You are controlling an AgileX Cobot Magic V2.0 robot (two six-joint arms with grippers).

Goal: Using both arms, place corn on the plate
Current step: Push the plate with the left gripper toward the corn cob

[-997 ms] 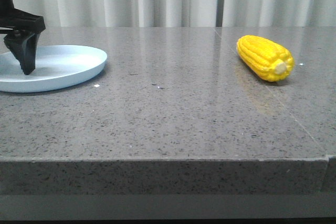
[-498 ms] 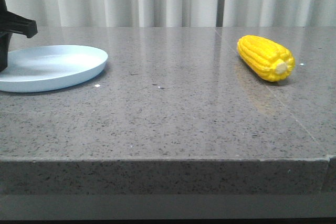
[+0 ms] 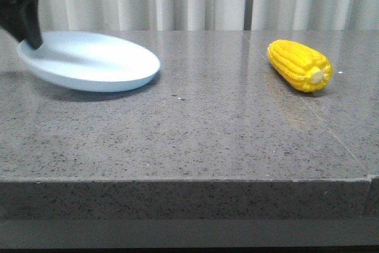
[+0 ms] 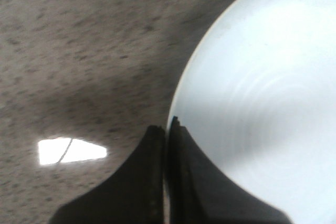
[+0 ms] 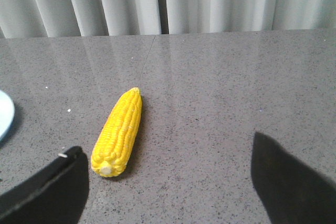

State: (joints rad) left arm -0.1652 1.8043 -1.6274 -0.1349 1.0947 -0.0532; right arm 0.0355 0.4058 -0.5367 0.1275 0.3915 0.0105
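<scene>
The left tool (image 4: 167, 129), closed on the rim of the round pale-blue plastic plate (image 3: 100, 63), holds it tilted above the grey stone desk (image 3: 195, 140), so it may slip out, while the open right tool (image 5: 168, 177) waits near the glossy yellow toy corn (image 5: 119, 129).

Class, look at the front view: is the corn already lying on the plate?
No, the corn lies on the grey table, far right of the plate.

Left claw (image 4: 167, 129) pinching plate (image 4: 262, 87) rim (fingers tog.)

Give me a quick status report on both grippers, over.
Left gripper shut on plate rim, plate lifted, tilted. Right gripper open, empty, short of corn. Corn on table, path clear.
</scene>
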